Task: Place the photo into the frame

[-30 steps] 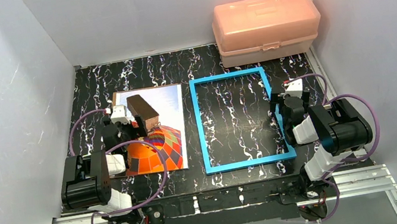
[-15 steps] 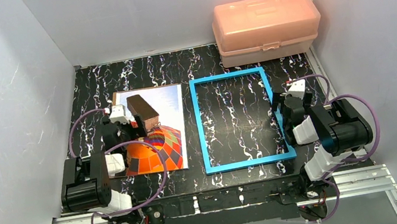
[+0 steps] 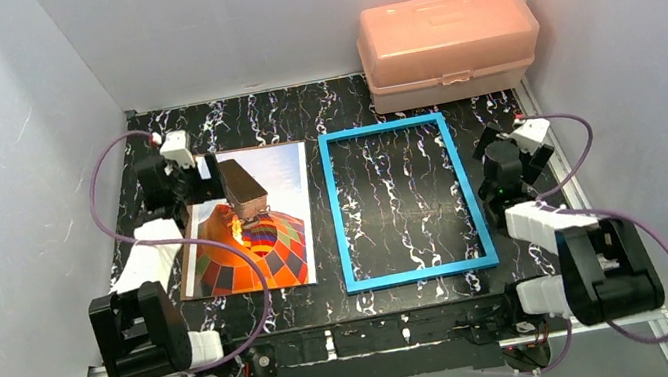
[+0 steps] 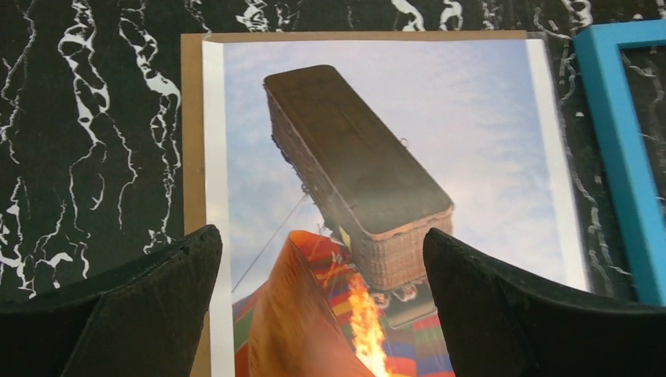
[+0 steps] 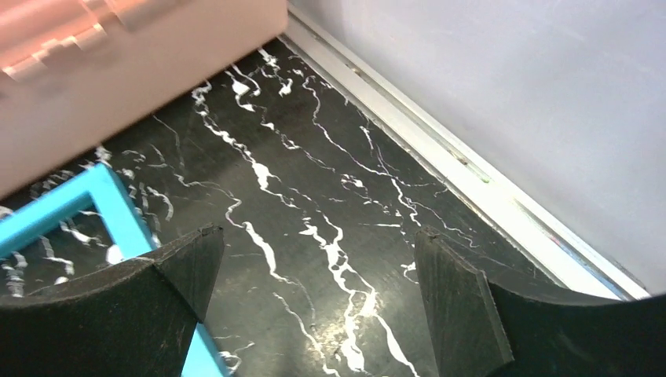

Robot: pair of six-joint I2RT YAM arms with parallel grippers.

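Photo lies flat on its brown board, just below and ahead of the left gripper, whose jaws stand wide apart, holding nothing. Frame lies just to its right. Right gripper, likewise released, hangs over the table, frame corner at its left.

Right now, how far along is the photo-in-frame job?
Done: nothing yet; the frame lies flat, only the table showing through it. In hand: the left hand hangs open over the photo, which lies ungripped on a brown backing board beside the frame. The right hand is open over the table right of the frame. Left: grip the photo, carry it across, seat it.
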